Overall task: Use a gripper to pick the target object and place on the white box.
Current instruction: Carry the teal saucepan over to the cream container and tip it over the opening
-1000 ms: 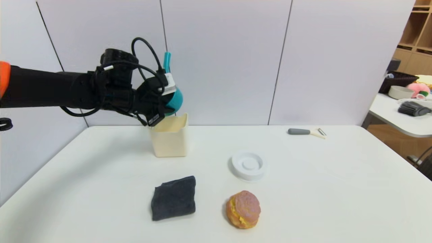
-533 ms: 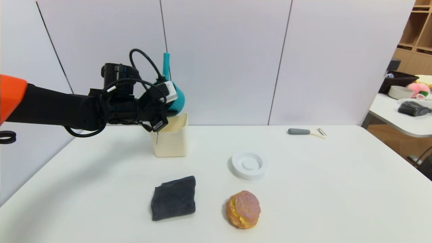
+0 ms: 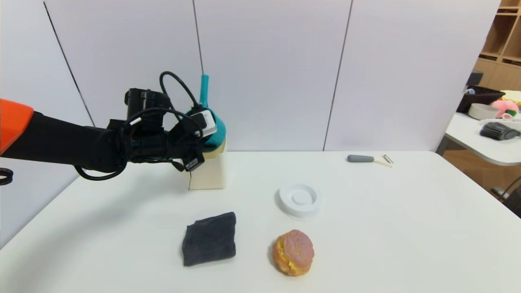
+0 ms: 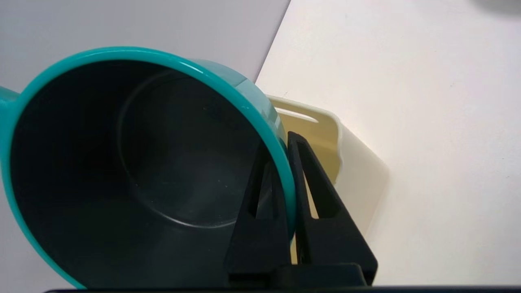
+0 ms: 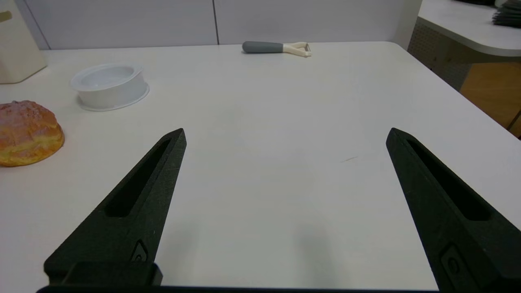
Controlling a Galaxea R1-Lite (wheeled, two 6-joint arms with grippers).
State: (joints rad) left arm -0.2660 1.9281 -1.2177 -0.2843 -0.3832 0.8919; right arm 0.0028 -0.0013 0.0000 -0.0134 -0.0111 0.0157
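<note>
Left gripper has descended, carrying the saucepan from above the box down onto its rim; handle tip lower, toward 12 o'clock.

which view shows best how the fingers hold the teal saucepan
The left wrist view: the left gripper has its fingers clamped on the teal saucepan rim, one inside, one outside. The head view shows only its body and raised handle behind the gripper. The right wrist view misses it.

A dark grey folded cloth is seen lying on the white bench, with a pink-and-yellow bun near it. A round white lid is set behind the bun, and a grey-handled peeler lies near the far edge.
</note>
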